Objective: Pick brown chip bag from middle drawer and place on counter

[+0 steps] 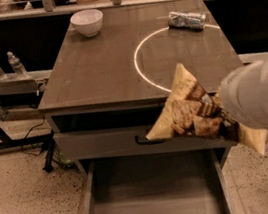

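Dim warm light, brightest at the back. The glossy grey-brown table [92, 70] shows soft glare around a bright white ring [136, 67]. The open grey metal drawer [153, 197] lies shadowed; lower right, jaws grip the dark-brown chip bag [191, 115].

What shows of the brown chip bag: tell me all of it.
The brown chip bag is a crinkled dark-brown packet with tan-yellow ends and chip pictures, foil-like in look. It hangs tilted in the air, one pointed corner up, above the open middle drawer and in front of the counter edge. Its right part meets the gripper, largely hidden at the right under the white arm casing. Nothing else seems to touch it.
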Controlling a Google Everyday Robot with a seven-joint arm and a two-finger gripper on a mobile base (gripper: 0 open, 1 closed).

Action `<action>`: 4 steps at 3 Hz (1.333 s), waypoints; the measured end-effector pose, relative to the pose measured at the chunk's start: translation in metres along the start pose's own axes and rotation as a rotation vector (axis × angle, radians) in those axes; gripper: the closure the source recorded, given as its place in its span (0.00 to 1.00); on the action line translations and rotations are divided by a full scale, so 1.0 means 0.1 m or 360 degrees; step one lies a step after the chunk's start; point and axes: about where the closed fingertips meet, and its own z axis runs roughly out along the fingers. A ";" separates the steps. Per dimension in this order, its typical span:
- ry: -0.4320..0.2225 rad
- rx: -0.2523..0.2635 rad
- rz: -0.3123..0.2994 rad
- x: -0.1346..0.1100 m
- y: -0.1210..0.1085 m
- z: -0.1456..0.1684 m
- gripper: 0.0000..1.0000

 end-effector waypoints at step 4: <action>0.0039 0.0353 -0.0186 0.64 -1.68 -0.21 1.00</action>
